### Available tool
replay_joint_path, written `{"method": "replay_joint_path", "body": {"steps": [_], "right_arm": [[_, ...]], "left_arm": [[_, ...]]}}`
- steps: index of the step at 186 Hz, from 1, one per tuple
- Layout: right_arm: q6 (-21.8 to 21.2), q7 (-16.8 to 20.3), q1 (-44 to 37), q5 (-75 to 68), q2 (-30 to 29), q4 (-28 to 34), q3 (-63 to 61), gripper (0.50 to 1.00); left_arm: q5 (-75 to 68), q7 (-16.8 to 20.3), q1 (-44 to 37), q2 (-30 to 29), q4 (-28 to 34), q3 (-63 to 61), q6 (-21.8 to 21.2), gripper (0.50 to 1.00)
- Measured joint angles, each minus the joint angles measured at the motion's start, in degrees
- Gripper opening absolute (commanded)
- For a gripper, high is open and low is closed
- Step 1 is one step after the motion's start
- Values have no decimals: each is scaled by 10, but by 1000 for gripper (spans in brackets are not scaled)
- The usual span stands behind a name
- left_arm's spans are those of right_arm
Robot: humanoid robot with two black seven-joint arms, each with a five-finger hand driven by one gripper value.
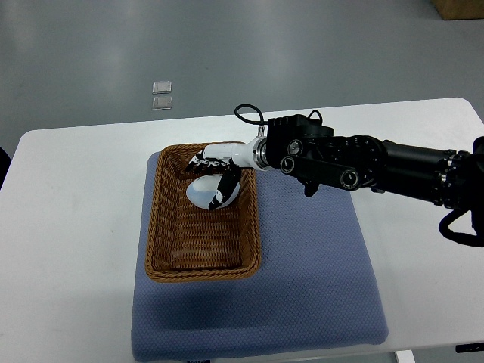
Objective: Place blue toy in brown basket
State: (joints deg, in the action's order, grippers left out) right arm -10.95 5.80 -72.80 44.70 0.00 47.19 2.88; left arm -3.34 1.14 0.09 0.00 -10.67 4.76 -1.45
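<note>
Right now the right hand (214, 175) is reaching in from the table's right edge and sits over the far end of the brown basket (203, 268), which stands on a blue mat (318, 287) toward the near side of the white table (68, 227).

The step in hand looks like the drop itself, or the moment just after it. To do it well, I'd say the hand should stay inside the basket's walls and low, spread its fingers fully, and then lift straight up rather than sweep sideways, so nothing catches on the wicker rim and the basket doesn't get dragged across the mat. There is plenty of bare floor in the near half of the basket, so there's no need to crowd the far wall.

As for the hand: the white and black fingers (224, 190) are curled downward around a pale rounded shape that is separate from the palm. Whether they are clamped on something or loosely bent, I can't tell from here.

The blue toy I can see: not on the table, not on the mat, but in the basket. It is the pale rounded shape at that hand's fingers.

The left arm isn't showing.
</note>
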Motion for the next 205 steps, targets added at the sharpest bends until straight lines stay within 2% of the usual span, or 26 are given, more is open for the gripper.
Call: {"method": "replay_joint_path", "body": {"steps": [72, 102, 127, 160, 205], "right_arm": [[-16, 0, -5, -9, 3, 6, -86, 903], [-39, 0, -5, -35, 43, 7, -155, 903], [-41, 0, 6, -63, 80, 7, -223, 903], [-38, -4, 66, -92, 119, 1, -344, 905], [-36, -25, 170, -157, 121, -8, -512, 905]], "left_arm": [[0, 0, 0, 0, 2, 0, 0, 1000], [0, 0, 0, 0, 2, -1, 0, 1000], [0, 0, 0, 0, 1, -1, 0, 1000], [0, 0, 0, 0, 0, -2, 0, 1000], [0, 0, 0, 0, -1, -2, 0, 1000]]}}
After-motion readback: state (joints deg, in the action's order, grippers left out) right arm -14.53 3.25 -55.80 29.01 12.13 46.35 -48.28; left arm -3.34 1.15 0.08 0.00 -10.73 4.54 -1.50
